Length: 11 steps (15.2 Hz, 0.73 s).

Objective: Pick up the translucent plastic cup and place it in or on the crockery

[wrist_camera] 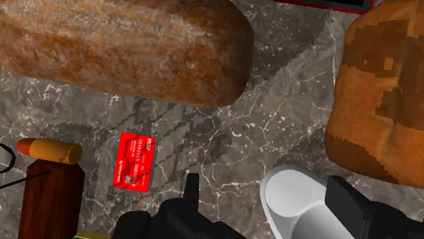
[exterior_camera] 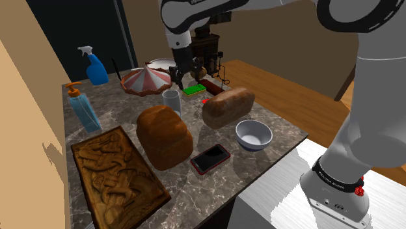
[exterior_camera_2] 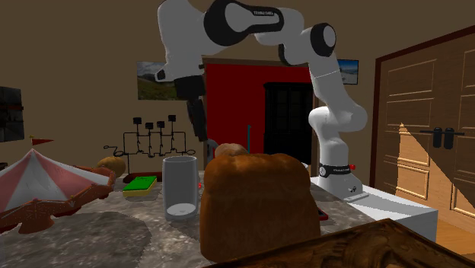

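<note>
The translucent cup (exterior_camera: 172, 101) stands upright on the table (exterior_camera: 110, 110), long axis vertical, mouth up. My end effector (wrist_camera: 266, 182) hangs just above the cup, its 2 fingers spread wide. The rim lies between them, untouched and nearer 1 finger, so I'd centre slightly before descending. The white bowl (exterior_camera: 254, 134) sits well apart from the cup, toward the shoulder view's right, with 1 long bread loaf (exterior_camera: 228, 106) between them.

Greyish translucent cup (exterior_camera: 172, 101), upright on the marble tabletop (exterior_camera: 114, 107); white bowl (exterior_camera: 254, 134), upright, near its edge
</note>
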Motion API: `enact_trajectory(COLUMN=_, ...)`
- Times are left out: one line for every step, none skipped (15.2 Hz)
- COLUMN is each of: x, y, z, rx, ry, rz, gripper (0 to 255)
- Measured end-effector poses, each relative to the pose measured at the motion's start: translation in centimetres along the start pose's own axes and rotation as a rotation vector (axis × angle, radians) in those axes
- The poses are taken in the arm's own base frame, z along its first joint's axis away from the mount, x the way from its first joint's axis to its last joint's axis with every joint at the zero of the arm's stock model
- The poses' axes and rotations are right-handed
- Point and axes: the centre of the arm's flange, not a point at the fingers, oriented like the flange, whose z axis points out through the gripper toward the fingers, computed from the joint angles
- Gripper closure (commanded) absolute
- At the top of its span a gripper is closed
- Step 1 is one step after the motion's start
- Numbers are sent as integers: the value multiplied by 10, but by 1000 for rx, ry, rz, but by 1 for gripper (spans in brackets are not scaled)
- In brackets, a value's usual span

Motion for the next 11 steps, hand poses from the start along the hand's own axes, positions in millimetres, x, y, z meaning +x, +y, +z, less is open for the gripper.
enact_trajectory(x=10, y=-6, z=2, rx=2, ry=-2, rz=2, gripper=0)
enact_trajectory(x=25, y=-11, z=5, rx=3, ry=-3, rz=4, gripper=0)
enact_trajectory(x=35, y=-16, z=7, rx=5, ry=-6, rz=6, gripper=0)
enact_trajectory(x=47, y=-22, z=7, rx=6, ry=-7, rz=8, gripper=0)
enact_trajectory(x=58, y=-28, z=7, rx=8, ry=-10, rz=10, gripper=0)
enact_trajectory(x=64, y=-31, z=9, rx=9, ry=-11, rz=11, gripper=0)
enact_trajectory(x=69, y=-33, z=13, rx=9, ry=-12, rz=12, gripper=0)
enact_trajectory(x=70, y=-34, z=18, rx=9, ry=-12, rz=12, gripper=0)
enact_trajectory(x=70, y=-34, z=24, rx=9, ry=-12, rz=12, gripper=0)
enact_trajectory(x=71, y=-35, z=29, rx=9, ry=-12, rz=13, gripper=0)
enact_trajectory(x=71, y=-35, z=34, rx=9, ry=-12, rz=13, gripper=0)
